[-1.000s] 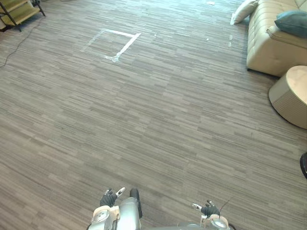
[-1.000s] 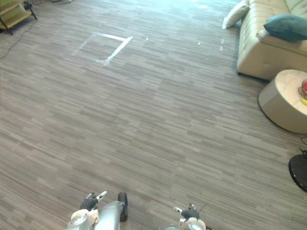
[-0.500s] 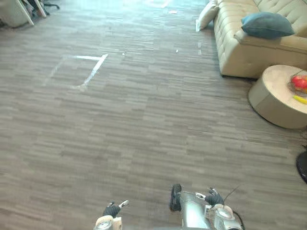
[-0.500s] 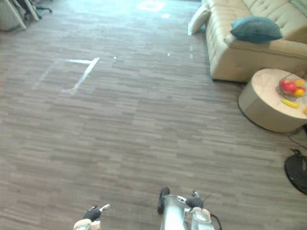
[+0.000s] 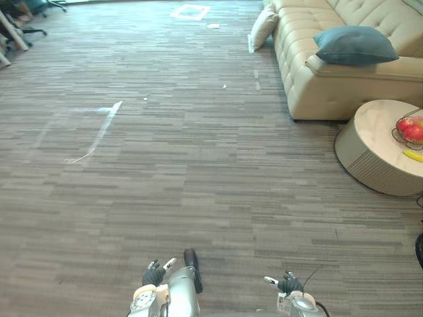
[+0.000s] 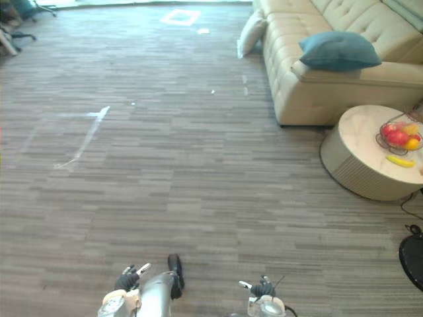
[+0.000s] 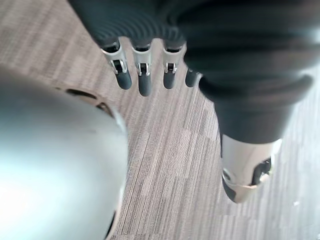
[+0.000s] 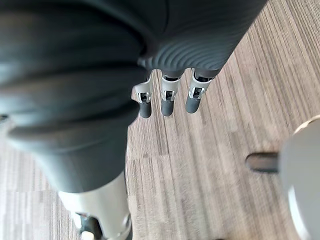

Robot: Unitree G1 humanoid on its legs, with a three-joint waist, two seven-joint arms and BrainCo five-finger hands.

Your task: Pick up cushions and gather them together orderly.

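Nothing is gathered yet.
A teal cushion (image 5: 355, 45) is seen on the sofa (image 5: 330, 89) at 1 o'clock and a cream cushion (image 5: 263, 28) at 12. The left hand (image 7: 145, 82) and right hand (image 8: 167, 102) are held relaxed and empty.

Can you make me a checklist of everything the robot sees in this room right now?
Surface: striped grey floor with pale tape marks on it.
Job's things: teal cushion on the sofa arm; cream cushion leaning at the sofa's far end. Neither is picked up yet.
Clutter: round table with a fruit bowl and a banana.
Hands: left hand and right hand hang low over the floor, fingers relaxed, holding nothing.
Cables: a thin line on the floor by the table may be one.
Surroundings: chair at the far left; dark base at the right edge.
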